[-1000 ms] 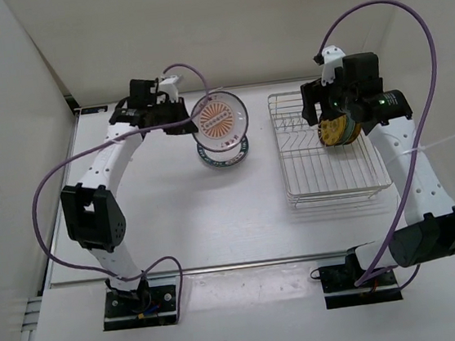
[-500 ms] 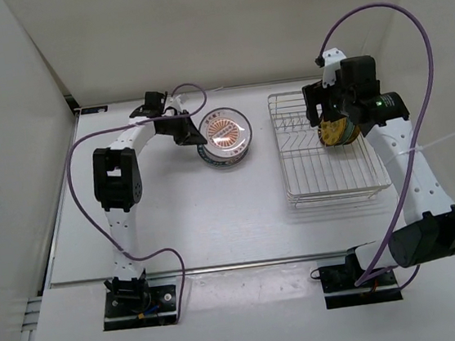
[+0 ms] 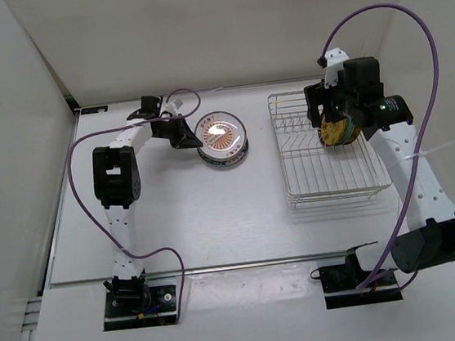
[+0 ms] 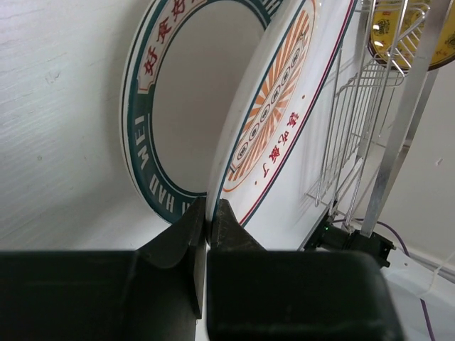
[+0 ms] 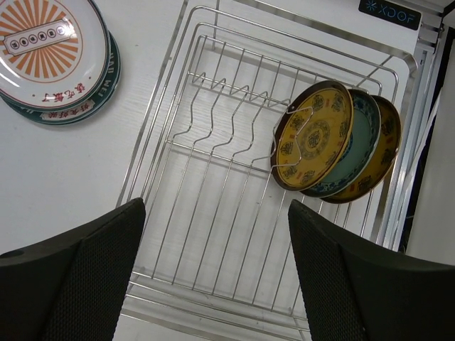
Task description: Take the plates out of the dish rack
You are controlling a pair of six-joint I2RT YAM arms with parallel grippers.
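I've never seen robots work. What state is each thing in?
left end effector, shut on the sunburst plate
right end effector, open, empty, above the dish rack
sunburst plate, gripped at its rim, tilted over the lettered-rim plate
lettered-rim plate, flat on the table
front yellow plate, standing on edge in the rack
teal-blue plate, standing behind it
rear yellow plate, standing last
dish rack, holds three plates
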